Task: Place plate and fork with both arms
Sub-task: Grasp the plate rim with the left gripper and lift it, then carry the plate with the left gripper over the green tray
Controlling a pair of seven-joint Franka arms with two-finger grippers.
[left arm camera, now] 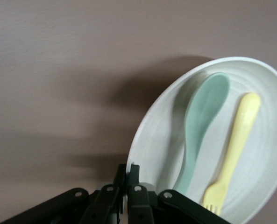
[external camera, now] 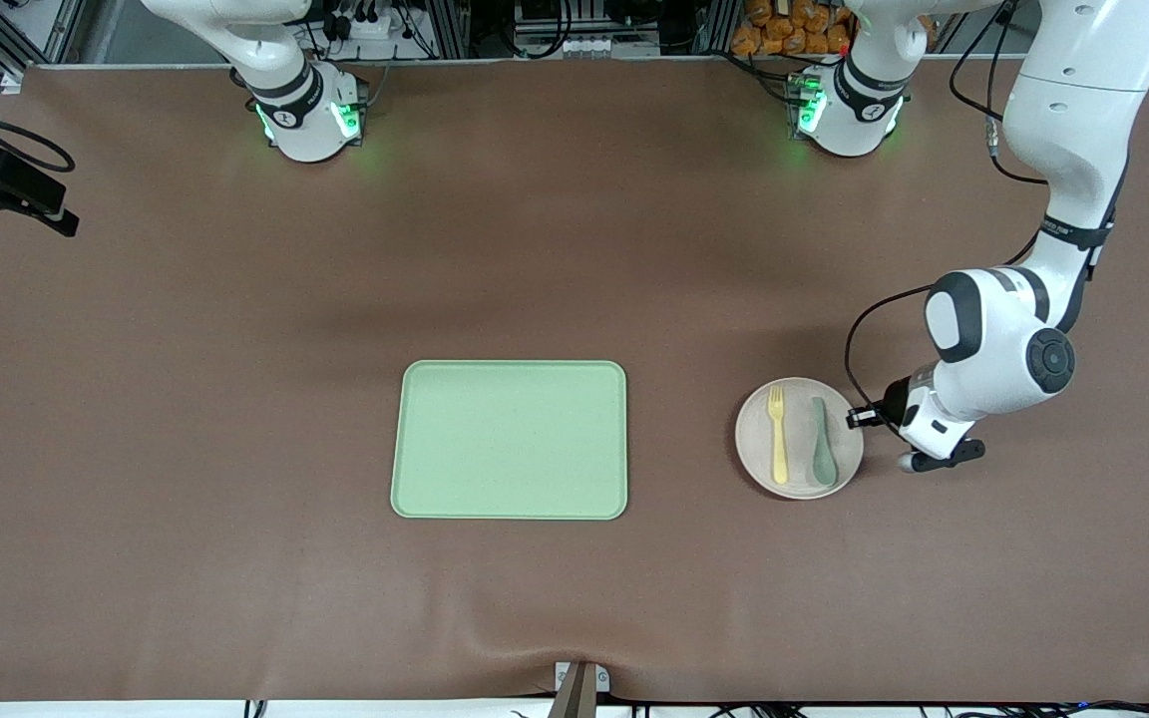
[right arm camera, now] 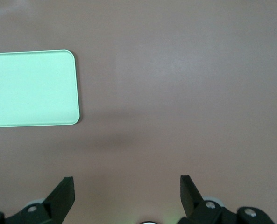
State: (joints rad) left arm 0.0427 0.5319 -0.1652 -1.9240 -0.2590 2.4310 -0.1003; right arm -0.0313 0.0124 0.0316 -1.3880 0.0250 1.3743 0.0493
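We see the left gripper (left arm camera: 128, 179) pinching the plate (external camera: 757, 439) rim; fork (external camera: 778, 433) lengthwise, tines toward the bases; right gripper (right arm camera: 127, 196) waits wide.

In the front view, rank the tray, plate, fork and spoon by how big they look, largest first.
1. Tray
2. Plate
3. Fork and spoon: they look about the same length, so no ranking between them.

In the left wrist view the picture's edge cuts off part of the plate (left arm camera: 152, 135), and the left pincer (left arm camera: 127, 173) hides the fork (left arm camera: 234, 149) tines' tips. In the right wrist view the tray (right arm camera: 31, 88) runs off the edge. The right pincer (right arm camera: 127, 193) is at the left edge of the front view.
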